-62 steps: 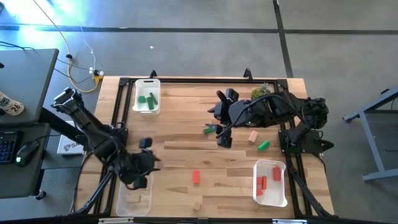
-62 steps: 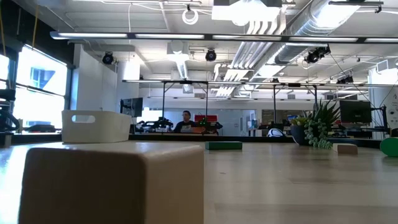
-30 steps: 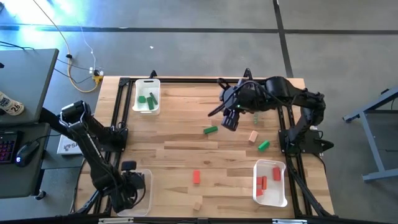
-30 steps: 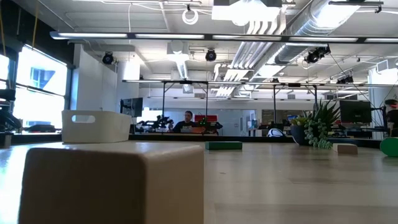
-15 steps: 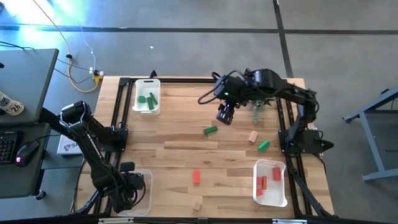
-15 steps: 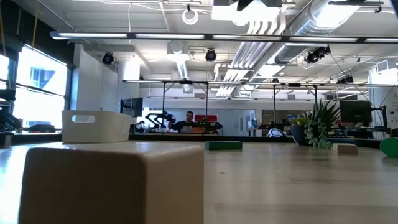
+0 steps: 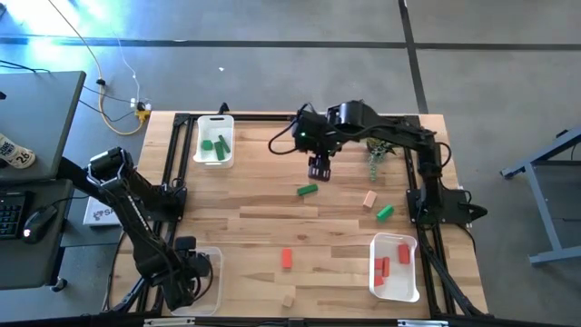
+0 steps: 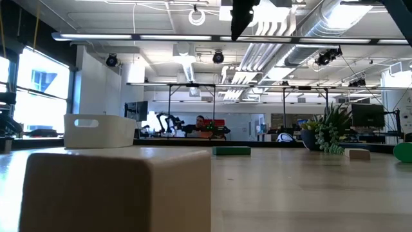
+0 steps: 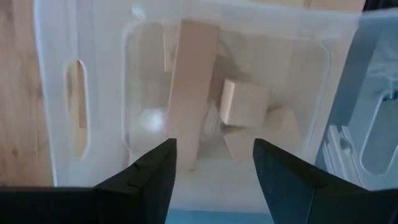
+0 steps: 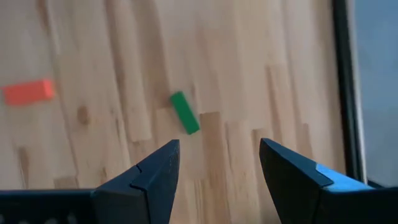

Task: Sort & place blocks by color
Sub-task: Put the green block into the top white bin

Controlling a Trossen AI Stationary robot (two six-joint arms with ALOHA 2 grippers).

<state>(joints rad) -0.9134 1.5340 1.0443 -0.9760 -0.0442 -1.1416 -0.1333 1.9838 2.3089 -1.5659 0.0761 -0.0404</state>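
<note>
My left gripper (image 7: 188, 270) points down, open, over the clear near-left tray (image 7: 211, 289). In that tray lie tan blocks: a long bar (image 9: 191, 87) and a cube (image 9: 244, 102) beyond the fingertips (image 9: 214, 149). My right gripper (image 7: 319, 169) hangs open high over the table's far middle, above and just beyond a green block (image 7: 307, 190) lying flat (image 10: 185, 112). Also loose on the table are a red block (image 7: 287, 259), a tan block (image 7: 369, 199), another green one (image 7: 385, 213) and a tan one (image 7: 289, 298) at the near edge.
A white tray (image 7: 215, 145) at the far left holds green blocks. Another white tray (image 7: 396, 282) at the near right holds red ones. A small potted plant (image 7: 377, 159) stands at the far right, partly under my right arm. Black frame rails run along the table's edges.
My right gripper has swung toward the table's far side and come down, and its fingers now show at the top of the low view. My left gripper has stayed over the near-left tray.
</note>
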